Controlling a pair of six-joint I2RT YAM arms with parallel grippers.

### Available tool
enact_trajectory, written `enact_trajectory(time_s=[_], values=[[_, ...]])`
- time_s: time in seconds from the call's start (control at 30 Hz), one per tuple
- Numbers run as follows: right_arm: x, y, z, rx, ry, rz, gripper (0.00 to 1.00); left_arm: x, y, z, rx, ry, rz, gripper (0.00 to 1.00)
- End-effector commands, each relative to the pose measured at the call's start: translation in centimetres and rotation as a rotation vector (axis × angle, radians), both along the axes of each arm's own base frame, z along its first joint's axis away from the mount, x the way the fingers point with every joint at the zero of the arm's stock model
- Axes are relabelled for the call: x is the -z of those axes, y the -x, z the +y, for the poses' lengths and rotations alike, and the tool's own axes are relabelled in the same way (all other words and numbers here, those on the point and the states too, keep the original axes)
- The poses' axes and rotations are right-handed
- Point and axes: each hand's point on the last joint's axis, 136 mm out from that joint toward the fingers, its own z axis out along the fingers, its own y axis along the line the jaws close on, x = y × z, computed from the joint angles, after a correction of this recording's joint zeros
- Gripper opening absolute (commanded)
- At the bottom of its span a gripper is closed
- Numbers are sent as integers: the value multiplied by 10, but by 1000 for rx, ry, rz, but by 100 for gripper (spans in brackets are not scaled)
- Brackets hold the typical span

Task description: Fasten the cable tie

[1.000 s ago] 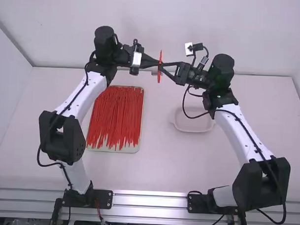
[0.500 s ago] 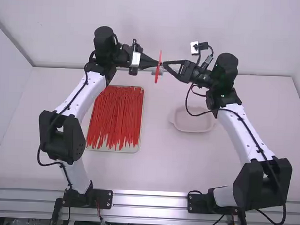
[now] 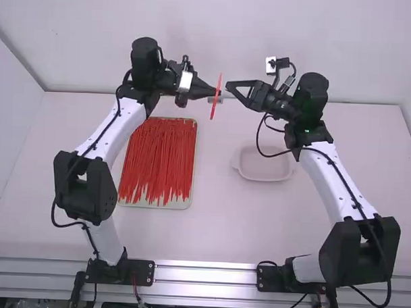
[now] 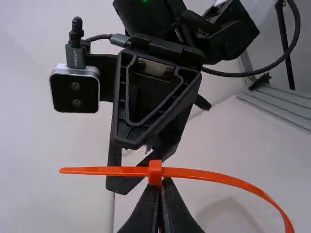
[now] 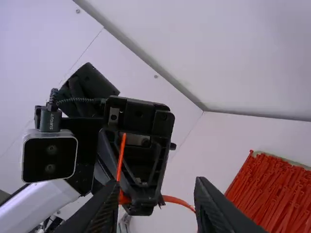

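On the desk [image 3: 50, 142], at the left, spare ties [image 3: 158, 162] are lying in a red pile on a tray [image 3: 183, 204]. Beyond the tray's far end, the left tool [image 3: 209, 94] is holding the tie [image 3: 215, 97] up in the air. Its fingers are pressed together on the tie's head, and the strap is sticking out to both sides. Near the tie, the right tool [image 3: 228, 89] is hanging with its fingers spread apart, gripping nothing. Under the right arm, a white bowl [image 3: 262, 163] is sitting on the desk.
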Motion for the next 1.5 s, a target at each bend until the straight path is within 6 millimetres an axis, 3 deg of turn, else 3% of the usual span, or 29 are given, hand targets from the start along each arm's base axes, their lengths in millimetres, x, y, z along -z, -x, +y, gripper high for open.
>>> enact_trajectory(time_s=[0.0,0.33,0.7,1.47], values=[[-9,-1,-2,3,-17,-3,45,-10,11,-2,37,11,-55,2],[-15,2,3,-18,-53,37,45,-10,17,-12,63,13,-64,2],[-19,7,6,-46,-65,39,27,-10,20,-17,76,15,-74,2],[-21,16,9,-97,-71,42,20,-10,23,-21,88,16,-74,2]])
